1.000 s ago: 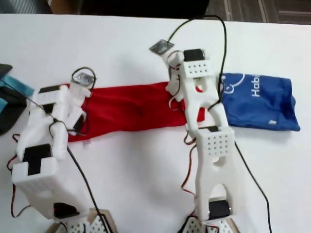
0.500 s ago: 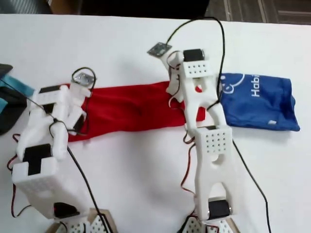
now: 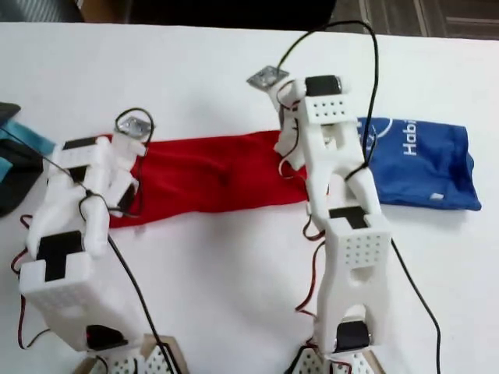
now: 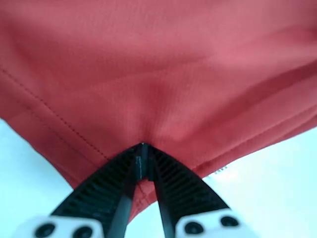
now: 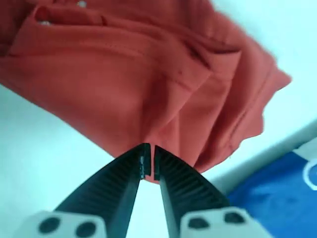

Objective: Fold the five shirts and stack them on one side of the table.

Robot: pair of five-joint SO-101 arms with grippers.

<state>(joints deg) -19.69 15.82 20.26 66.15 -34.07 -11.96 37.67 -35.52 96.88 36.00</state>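
Observation:
A red shirt (image 3: pixel 210 175) lies folded into a long strip across the middle of the white table (image 3: pixel 234 265). My left gripper (image 3: pixel 127 181) is at its left end, and the left wrist view has the black fingers (image 4: pixel 168 188) of the left gripper (image 4: pixel 142 151) shut on a pinch of the red shirt (image 4: pixel 158 74). My right gripper (image 3: pixel 293 153) is at the strip's right end. In the right wrist view the right gripper (image 5: pixel 148 151) is shut on the bunched edge of the red shirt (image 5: pixel 124 79). A folded blue shirt (image 3: pixel 421 167) lies just right of the right arm.
Dark and teal clothing (image 3: pixel 19 156) is heaped at the table's left edge. The blue shirt (image 5: pixel 277 198) lies close beside the red shirt's right end. Cables (image 3: pixel 366 70) loop above the right arm. Bare table stretches behind and in front of the strip.
The right arm has shifted to the right, toward the blue shirt, with the red shirt's end in its gripper. The left arm has kept still.

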